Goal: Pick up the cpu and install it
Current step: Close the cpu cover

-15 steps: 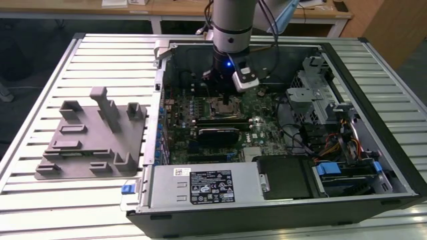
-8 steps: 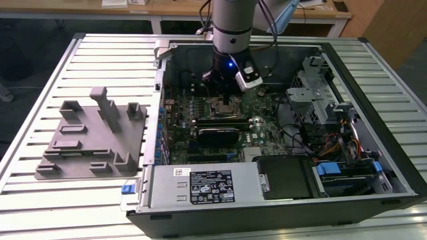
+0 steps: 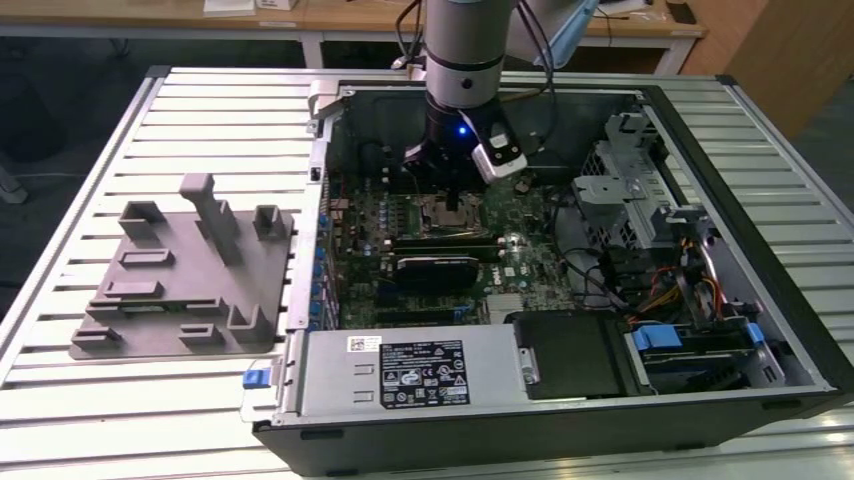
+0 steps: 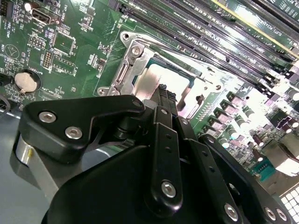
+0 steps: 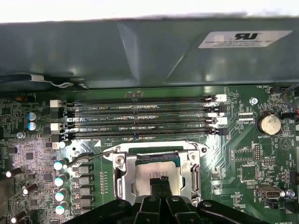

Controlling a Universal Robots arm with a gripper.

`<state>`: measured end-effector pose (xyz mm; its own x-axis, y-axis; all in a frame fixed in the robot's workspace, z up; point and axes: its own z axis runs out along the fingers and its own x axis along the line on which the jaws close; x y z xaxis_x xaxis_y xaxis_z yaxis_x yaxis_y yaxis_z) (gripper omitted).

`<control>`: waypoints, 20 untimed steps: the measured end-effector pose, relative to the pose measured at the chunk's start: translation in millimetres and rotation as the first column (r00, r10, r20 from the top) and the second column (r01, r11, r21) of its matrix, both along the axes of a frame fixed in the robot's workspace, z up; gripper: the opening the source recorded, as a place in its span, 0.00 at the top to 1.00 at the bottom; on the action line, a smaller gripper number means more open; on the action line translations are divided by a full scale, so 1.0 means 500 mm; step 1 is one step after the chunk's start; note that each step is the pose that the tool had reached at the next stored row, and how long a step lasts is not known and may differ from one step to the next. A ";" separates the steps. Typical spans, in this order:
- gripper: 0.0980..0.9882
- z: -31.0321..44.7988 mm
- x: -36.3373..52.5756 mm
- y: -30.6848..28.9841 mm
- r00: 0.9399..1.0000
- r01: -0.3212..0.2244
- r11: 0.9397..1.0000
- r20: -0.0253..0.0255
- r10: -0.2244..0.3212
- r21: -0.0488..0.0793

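Exterior view first: my end effector (image 3: 451, 203) hangs straight down inside the open computer case (image 3: 534, 440) on the desk (image 3: 200, 120), over the socket (image 3: 434, 213) on the board, with the grey tray (image 3: 187, 290) well apart on the exterior view's left. In the second wrist view the cpu (image 4: 161, 77) lies flat in the socket's metal frame, directly beneath the fingertips (image 4: 162, 93), which stand narrow, nearly together, nothing clamped between them. In the first wrist view the cpu sits square in that frame, edges parallel to the memory slots (image 5: 140, 116); whether the tips touch it, I cannot tell.

Silver-grey arm (image 3: 463, 40), blue-lit black wrist (image 3: 447, 125), white camera module (image 3: 501, 155), black tool (image 4: 164, 93) with silver screws (image 4: 168, 188).
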<state>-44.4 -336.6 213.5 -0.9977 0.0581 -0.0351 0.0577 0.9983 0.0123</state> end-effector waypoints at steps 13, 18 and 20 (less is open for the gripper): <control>0.99 0.000 -0.028 0.000 1.000 0.000 1.000 0.000 0.000 0.000; 0.99 -0.003 -0.042 -0.001 1.000 0.000 1.000 0.000 0.000 0.000; 0.99 -0.005 -0.047 -0.001 1.000 0.002 1.000 0.000 -0.002 0.000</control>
<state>-67.9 -337.3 211.1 -0.9976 0.0604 -0.0352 0.0600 0.9981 0.0124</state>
